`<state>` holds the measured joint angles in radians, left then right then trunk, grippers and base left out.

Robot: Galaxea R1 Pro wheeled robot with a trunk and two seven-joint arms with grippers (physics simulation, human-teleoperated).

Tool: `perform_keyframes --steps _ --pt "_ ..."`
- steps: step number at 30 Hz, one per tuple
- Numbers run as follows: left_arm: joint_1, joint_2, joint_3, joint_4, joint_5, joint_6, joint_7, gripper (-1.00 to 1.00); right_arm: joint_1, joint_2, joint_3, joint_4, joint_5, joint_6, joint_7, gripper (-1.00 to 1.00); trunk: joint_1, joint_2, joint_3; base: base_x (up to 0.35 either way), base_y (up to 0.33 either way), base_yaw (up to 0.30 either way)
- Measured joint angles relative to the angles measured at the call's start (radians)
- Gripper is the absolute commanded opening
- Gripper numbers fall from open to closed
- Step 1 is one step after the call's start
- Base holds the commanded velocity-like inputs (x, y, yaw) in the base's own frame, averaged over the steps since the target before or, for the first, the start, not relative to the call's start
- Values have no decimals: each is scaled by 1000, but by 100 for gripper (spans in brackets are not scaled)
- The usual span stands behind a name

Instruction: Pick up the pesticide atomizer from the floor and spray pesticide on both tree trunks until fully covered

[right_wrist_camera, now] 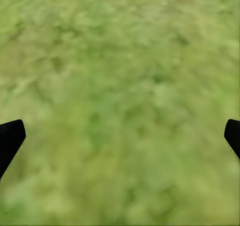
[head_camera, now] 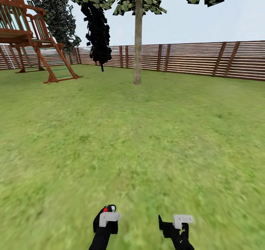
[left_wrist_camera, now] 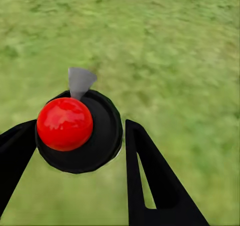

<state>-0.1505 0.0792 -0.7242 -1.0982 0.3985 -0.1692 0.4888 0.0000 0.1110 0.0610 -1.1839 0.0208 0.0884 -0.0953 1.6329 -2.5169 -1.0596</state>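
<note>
Head cam: high, looks forward-down over lawn [head_camera: 147,139] toward fence [head_camera: 206,59] and tree [head_camera: 138,40]. Both wrist cams face down, close to the grass. The lawn is the shared ground in all three views.

1. The small round black pesticide atomizer [left_wrist_camera: 80,136] with its red ball top and grey nozzle sits clamped between my left gripper's [left_wrist_camera: 80,151] black fingers, above the grass.
2. One tall tree's straight grey-brown trunk [head_camera: 138,40] stands upright on the green lawn [head_camera: 147,132], well ahead, before the fence.
</note>
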Motion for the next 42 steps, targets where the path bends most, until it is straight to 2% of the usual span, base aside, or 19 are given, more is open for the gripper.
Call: perform_keyframes --steps 42 --pt "-2 -2 -1 18 -2 1 1 -100 0 0 0 -2 0 0 0 100 0 0 0 335 0 -15"
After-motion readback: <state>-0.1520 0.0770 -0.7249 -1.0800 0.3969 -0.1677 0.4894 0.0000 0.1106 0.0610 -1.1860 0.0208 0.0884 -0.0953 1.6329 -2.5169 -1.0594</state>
